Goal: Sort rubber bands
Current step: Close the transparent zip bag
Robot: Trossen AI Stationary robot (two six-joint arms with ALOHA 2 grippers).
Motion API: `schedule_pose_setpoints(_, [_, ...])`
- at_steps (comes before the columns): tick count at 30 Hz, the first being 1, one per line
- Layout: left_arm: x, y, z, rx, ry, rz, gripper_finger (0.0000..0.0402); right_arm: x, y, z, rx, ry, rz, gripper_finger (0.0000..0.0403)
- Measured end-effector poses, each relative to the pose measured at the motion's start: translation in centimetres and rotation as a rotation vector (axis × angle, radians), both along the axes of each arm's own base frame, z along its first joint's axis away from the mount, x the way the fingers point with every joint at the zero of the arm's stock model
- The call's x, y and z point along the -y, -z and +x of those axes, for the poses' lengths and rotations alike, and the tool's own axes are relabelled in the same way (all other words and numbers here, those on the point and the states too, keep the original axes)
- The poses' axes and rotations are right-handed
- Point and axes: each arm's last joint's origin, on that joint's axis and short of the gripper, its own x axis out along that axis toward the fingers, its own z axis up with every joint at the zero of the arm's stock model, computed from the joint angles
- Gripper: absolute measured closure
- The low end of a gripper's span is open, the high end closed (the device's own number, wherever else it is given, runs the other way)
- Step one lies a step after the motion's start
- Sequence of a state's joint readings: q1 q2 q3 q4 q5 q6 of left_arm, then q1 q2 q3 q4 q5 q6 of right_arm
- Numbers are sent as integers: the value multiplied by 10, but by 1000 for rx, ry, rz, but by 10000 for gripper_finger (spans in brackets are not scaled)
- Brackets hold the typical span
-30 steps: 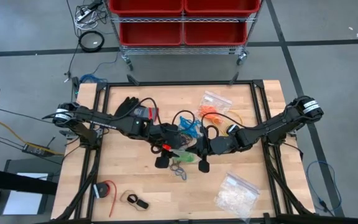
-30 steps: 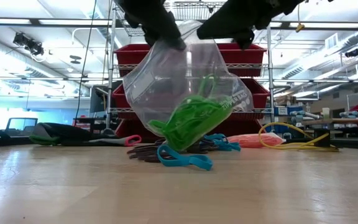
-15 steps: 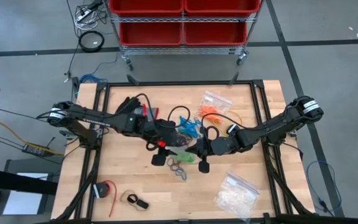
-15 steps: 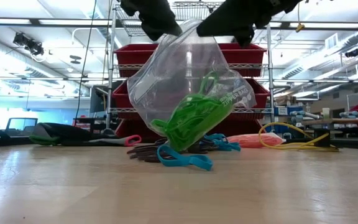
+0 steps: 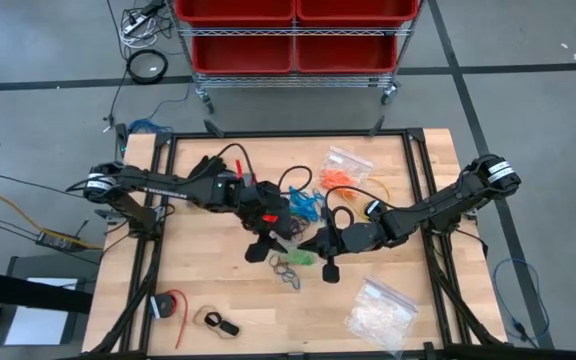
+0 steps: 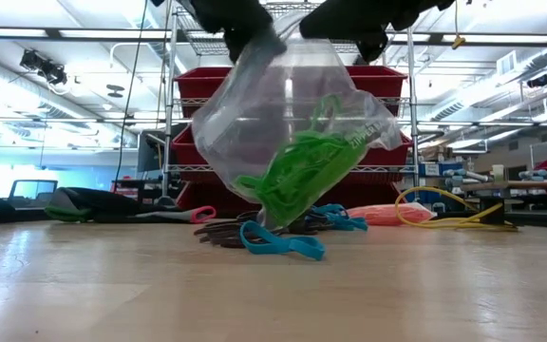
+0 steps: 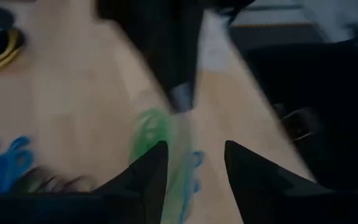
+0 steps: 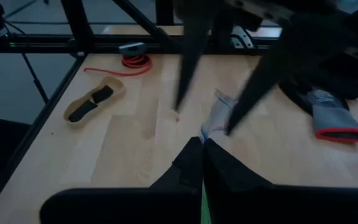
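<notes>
A clear plastic bag (image 6: pixel 283 104) holding green rubber bands (image 6: pixel 297 176) hangs over the table's middle between my two grippers. My right gripper (image 8: pixel 202 146) is shut on the bag's upper edge. My left gripper (image 7: pixel 194 168) stands open at the bag's mouth (image 6: pixel 254 43), on the bag's left. Loose blue bands (image 6: pixel 283 245), black bands (image 6: pixel 218 233) and a clear bag of orange bands (image 5: pixel 338 180) lie on the wood beyond the bag. My left gripper's open fingers (image 8: pixel 180 74) stand at the bag's mouth, and the bag's upper left rim (image 6: pixel 259 47) lies against them. Whether a finger is inside the mouth, I cannot tell. My right gripper pinches the bag's top edge (image 8: pixel 213 121) between its two shut fingers. They come slanting down from the table's right. The bag hangs below them, tilted, clear of the table.
A black glove with a red cuff (image 8: pixel 328 118) lies at the far left. A clear bag of whitish pieces (image 5: pixel 378 310) sits near right, another clear bag (image 5: pixel 350 160) far right by a yellow cable (image 6: pixel 444 214). A red spool (image 5: pixel 168 305) and a tan piece (image 5: pixel 215 322) lie near left.
My left gripper has risen a little and turned at the bag's mouth. The bag's upper left rim has risen with it, and the bag has bulged wider and tipped. The right gripper has kept its hold.
</notes>
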State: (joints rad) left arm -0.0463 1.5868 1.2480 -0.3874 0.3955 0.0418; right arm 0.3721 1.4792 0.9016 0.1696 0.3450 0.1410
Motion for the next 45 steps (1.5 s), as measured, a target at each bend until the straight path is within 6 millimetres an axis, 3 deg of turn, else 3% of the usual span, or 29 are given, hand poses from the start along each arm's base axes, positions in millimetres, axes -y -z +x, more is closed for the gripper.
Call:
schedule_pose_setpoints(11, [1,14,7,-39,42,-31,247,0,-1,0,10,-3,-2,403])
schedule_pose_setpoints(30, [-23,13,10,-19,45,-116,364,-1,-1,0,11,-11,2,403])
schedule_pose_setpoints(38, [-22,15,12,-16,88,-152,395,-1,-1,0,11,-11,2,403])
schedule_pose_setpoints(45, [-21,20,16,-15,92,-145,399,-1,-1,0,11,-6,2,403])
